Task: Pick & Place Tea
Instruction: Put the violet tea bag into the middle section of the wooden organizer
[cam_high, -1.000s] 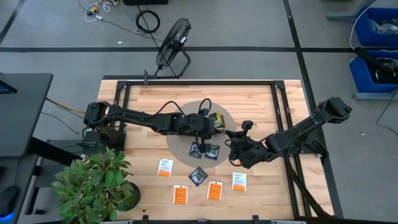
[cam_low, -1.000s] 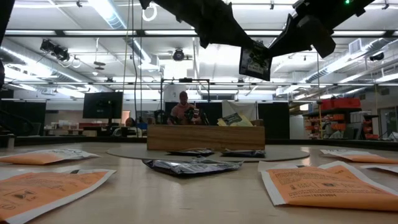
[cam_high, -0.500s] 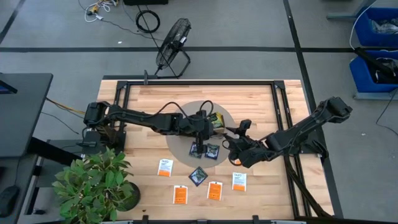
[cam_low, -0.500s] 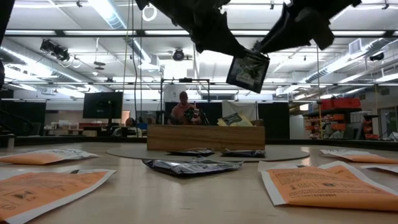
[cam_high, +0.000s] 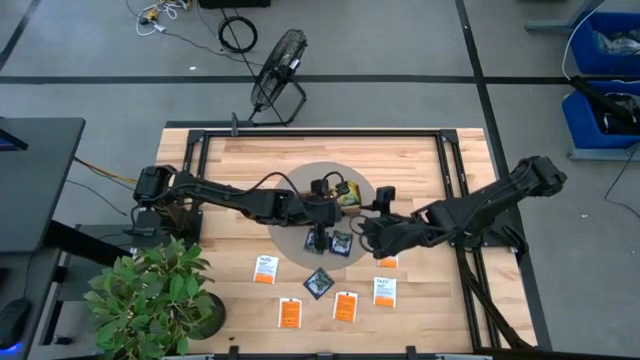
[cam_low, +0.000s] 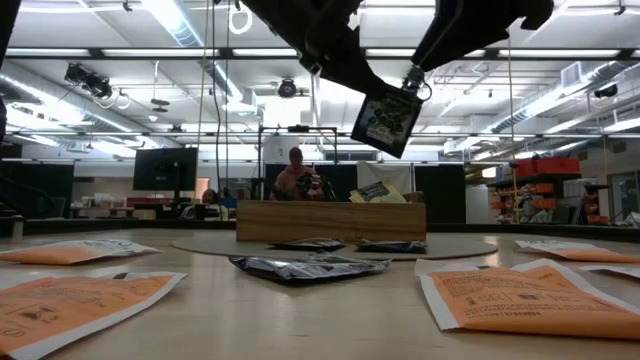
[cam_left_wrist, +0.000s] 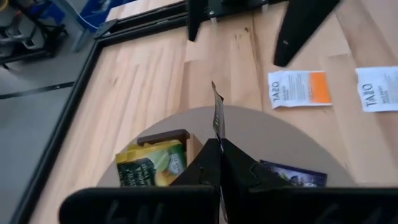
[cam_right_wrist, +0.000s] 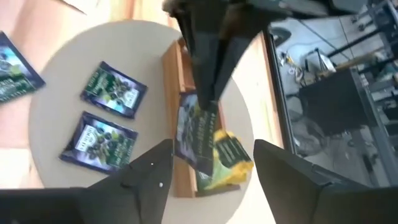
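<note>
The right hand (cam_right_wrist: 208, 165) has let go of the dark tea packet (cam_low: 387, 118) and now stands spread beside it. The left hand (cam_left_wrist: 219, 163) stays clenched on that packet, holding it in the air above the wooden tray (cam_low: 330, 221) at the middle of the surface (cam_high: 230, 180).

packets (cam_high: 343, 306) on table (cam_high: 230, 170), tray (cam_low: 330, 220) on disc (cam_high: 290, 232)

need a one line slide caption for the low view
Left gripper dangles a dark tea packet above the wooden tray, the open right gripper beside it and more packets on the table.
</note>
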